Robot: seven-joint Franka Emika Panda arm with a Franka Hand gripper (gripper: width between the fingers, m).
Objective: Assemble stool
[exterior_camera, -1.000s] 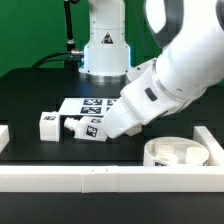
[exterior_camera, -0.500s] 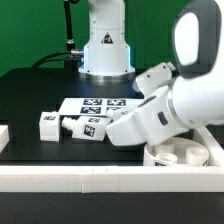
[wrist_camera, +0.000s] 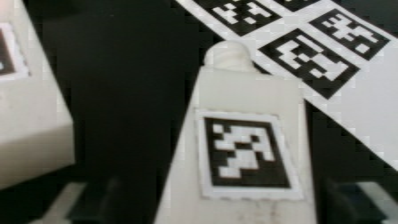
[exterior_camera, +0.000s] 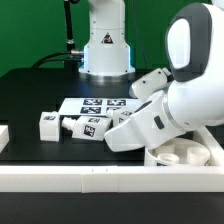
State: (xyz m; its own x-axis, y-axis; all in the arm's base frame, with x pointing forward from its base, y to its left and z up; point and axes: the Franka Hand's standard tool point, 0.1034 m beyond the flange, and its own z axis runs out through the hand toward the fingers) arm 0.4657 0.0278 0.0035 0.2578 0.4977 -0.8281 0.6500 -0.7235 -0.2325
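Since the earlier frames the arm [exterior_camera: 175, 105] has swung its upper bulk toward the exterior view's right and its wrist has sunk closer to the black surface [exterior_camera: 30, 90], while the loose parts lie where they were. In the wrist view the gripper [wrist_camera: 228, 200] is spread, one dark finger [wrist_camera: 89, 200] showing on each side, blurred, and a stool leg [wrist_camera: 240, 140] with a black-and-white tag on its upper face lies between them, pointing away from the camera; whether either finger touches it cannot be told. In the exterior view that leg [exterior_camera: 85, 126] lies on the surface partly hidden by the wrist's tip, with a second leg just to the exterior view's left of it, nearer the camera. The marker board [exterior_camera: 100, 104] lies behind both legs. The round seat [exterior_camera: 188, 152] sits near the white border rail [exterior_camera: 60, 180], partly covered by the arm.
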